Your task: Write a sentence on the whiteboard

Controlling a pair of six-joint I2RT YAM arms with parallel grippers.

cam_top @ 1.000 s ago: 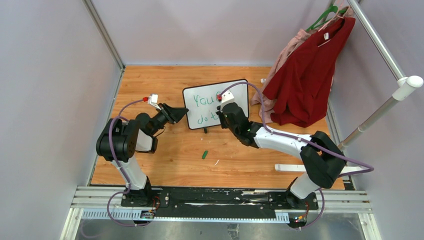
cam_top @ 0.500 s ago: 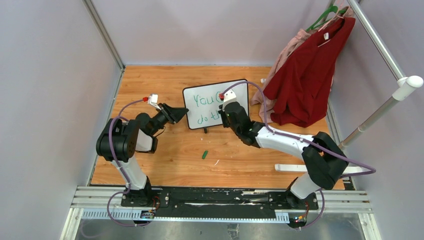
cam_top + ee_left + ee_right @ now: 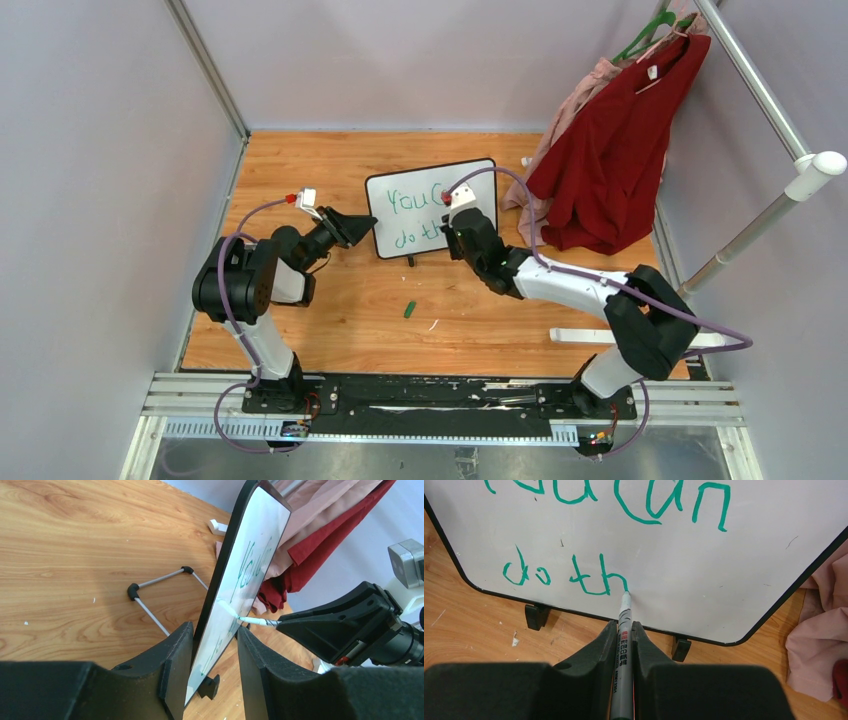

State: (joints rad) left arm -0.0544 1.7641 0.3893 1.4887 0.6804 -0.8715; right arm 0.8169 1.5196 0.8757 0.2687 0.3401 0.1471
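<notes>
The whiteboard stands on its black feet at the table's middle back. The sentence in green reads "You Can" above "do th"; it also shows in the top view and edge-on in the left wrist view. My right gripper is shut on a grey marker, whose tip touches the board at the foot of the "h". In the top view it hides part of the writing. My left gripper straddles the board's left edge, part open.
A green marker cap lies on the wood in front of the board. A red garment and a pink one hang from a rack at the right, close to the board. The board's wire stand sits behind it.
My right gripper has moved a little to the right along the lower line with the marker. The left gripper and the board have not moved.
</notes>
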